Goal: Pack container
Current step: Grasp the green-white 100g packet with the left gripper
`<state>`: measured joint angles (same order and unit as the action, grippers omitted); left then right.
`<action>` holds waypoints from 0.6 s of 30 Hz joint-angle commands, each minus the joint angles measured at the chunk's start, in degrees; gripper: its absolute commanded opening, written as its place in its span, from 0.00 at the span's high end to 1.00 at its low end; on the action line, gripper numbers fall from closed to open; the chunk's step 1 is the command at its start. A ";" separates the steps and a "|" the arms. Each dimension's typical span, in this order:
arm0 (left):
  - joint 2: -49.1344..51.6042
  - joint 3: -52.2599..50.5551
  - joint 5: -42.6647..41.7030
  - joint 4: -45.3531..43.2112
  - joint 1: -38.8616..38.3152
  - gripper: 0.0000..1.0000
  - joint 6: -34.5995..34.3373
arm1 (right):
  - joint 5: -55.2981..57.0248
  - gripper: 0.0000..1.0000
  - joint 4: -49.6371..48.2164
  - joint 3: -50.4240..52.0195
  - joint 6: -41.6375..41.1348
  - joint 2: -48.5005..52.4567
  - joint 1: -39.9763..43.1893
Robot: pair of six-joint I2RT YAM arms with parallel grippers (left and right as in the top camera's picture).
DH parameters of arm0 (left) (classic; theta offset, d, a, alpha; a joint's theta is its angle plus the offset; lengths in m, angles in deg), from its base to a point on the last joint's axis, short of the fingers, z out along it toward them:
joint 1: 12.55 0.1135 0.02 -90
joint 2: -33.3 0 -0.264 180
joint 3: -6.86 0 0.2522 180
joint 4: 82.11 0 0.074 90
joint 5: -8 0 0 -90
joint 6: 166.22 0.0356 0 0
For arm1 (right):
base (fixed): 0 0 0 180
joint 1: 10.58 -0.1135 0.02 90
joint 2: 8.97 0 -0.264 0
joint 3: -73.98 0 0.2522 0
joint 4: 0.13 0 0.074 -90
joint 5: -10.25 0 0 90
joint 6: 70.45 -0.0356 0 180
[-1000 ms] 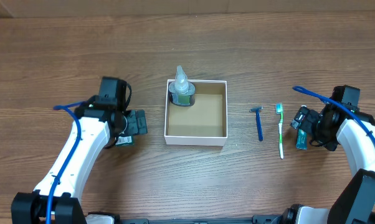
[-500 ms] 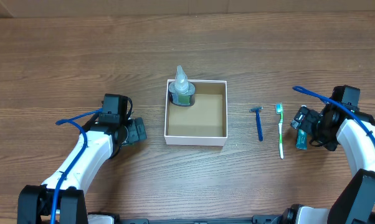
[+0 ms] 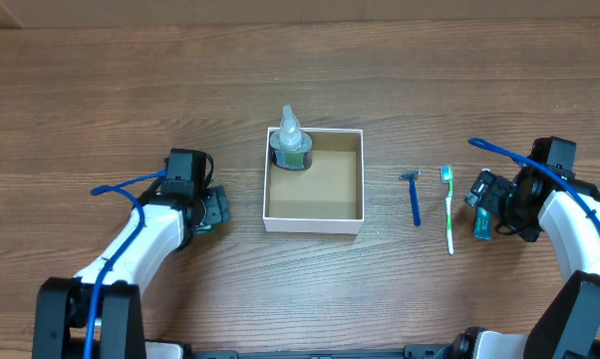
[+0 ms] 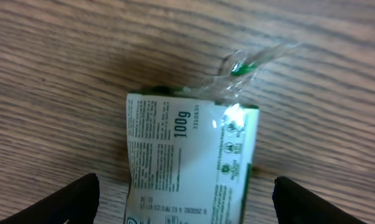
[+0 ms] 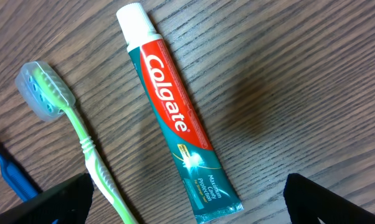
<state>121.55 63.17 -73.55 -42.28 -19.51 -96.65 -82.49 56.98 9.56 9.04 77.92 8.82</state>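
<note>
Left pincer (image 4: 187,202) gapes wide over a green-and-white packet (image 4: 190,162) on the bench (image 4: 63,74), gripping nothing. Right pincer (image 5: 190,200), equally wide, hovers empty above a toothpaste tube (image 5: 175,118). The container (image 3: 325,194) sits mid-bench between them.

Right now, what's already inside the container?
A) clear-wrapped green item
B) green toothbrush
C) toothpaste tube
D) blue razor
A: the overhead view shows the clear-wrapped green item in the upper-left corner of the container, while the razor, toothbrush and toothpaste lie outside it, off to the right.
</note>
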 commanded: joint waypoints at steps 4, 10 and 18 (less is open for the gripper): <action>1.55 -0.42 1.14 -0.50 0.31 0.12 3.32 | 0.07 0.00 -0.20 -1.07 -0.20 -0.11 -0.26; 2.08 -0.46 1.14 -0.13 0.28 0.16 3.74 | 0.07 0.00 -0.20 -1.07 -0.20 -0.11 -0.26; 2.62 -0.48 1.16 -0.13 0.31 0.09 3.78 | 0.07 0.00 -0.20 -1.07 -0.20 -0.11 -0.26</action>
<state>123.58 63.08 -73.14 -42.45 -19.51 -93.80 -82.47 56.96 9.56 9.07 77.92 8.82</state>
